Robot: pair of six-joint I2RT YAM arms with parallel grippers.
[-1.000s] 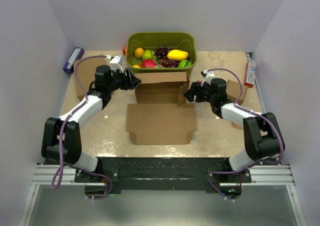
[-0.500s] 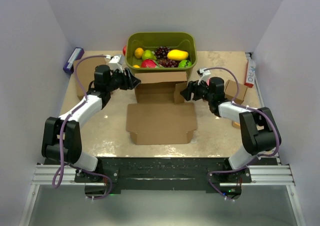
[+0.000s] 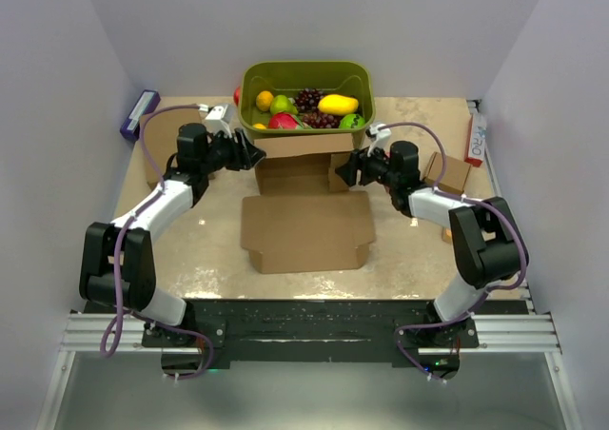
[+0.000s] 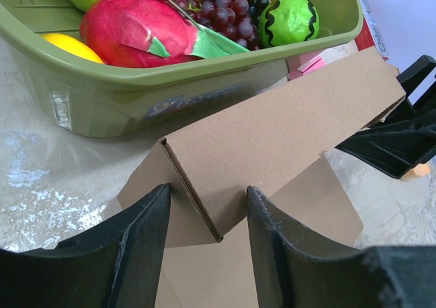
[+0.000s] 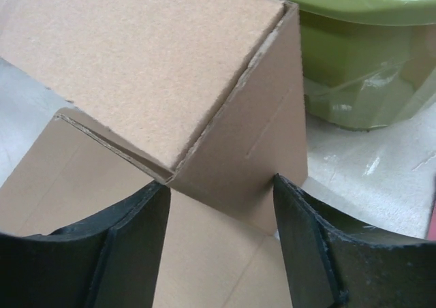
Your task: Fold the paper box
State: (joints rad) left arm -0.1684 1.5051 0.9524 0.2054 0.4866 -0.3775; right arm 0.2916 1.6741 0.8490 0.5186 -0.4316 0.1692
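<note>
Now | bracketing paper box (image 3: 306, 225) rear wall | left gripper (image 4: 208, 192) — gaping around its corner | right gripper (image 5: 219, 185) — gaping likewise | advisable: closing both evenly, keeping side flaps square

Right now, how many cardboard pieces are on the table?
3: the box at centre, a flat sheet at the left, a small cube at the right. More may be hidden.

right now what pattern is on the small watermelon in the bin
The watermelon is bright green with dark wavy stripes; clearest in the left wrist view.
</note>
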